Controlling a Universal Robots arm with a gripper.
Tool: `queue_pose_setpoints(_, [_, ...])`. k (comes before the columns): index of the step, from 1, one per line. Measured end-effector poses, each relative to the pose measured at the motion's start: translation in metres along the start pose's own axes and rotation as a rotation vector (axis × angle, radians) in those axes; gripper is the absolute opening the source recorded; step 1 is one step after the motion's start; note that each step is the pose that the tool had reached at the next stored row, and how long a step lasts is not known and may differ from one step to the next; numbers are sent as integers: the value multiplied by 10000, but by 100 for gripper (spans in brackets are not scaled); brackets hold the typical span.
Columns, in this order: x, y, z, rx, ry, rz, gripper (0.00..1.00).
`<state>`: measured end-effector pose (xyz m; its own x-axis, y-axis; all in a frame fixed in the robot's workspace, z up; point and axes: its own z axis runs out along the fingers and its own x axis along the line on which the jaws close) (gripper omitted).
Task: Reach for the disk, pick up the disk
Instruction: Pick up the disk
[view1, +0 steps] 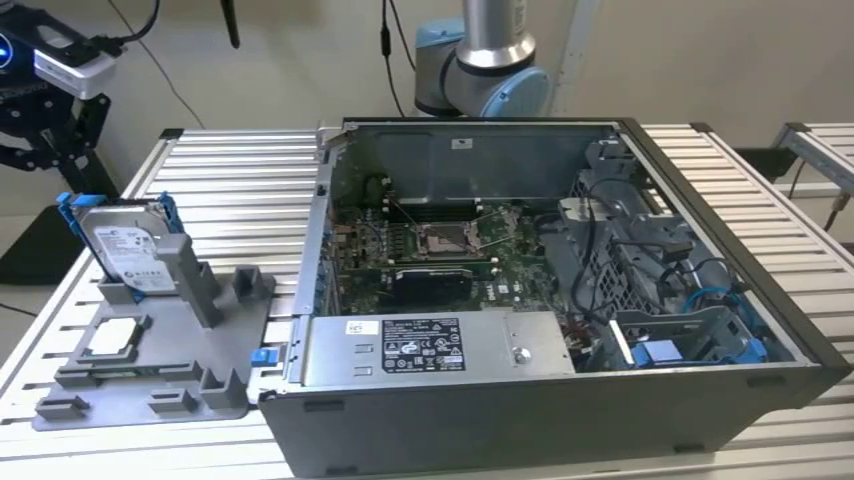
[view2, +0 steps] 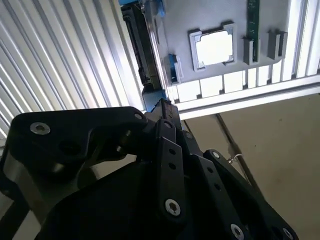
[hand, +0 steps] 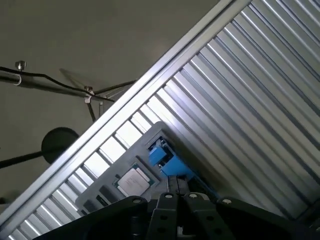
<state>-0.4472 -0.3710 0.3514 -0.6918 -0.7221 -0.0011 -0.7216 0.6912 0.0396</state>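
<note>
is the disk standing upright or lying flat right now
Upright: in the exterior view the disk stands on edge in the grey holder, its label facing out.

Expect even, diffuse light in the exterior view; the computer case interior lies in soft shadow. In the second wrist view, glare washes out the tabletop slats and the chip. In the first wrist view, the floor reads dim.
</note>
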Motion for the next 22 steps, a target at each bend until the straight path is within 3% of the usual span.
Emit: queue_pose_setpoints(22, [0, 0, 0, 66, 92, -3959, 0])
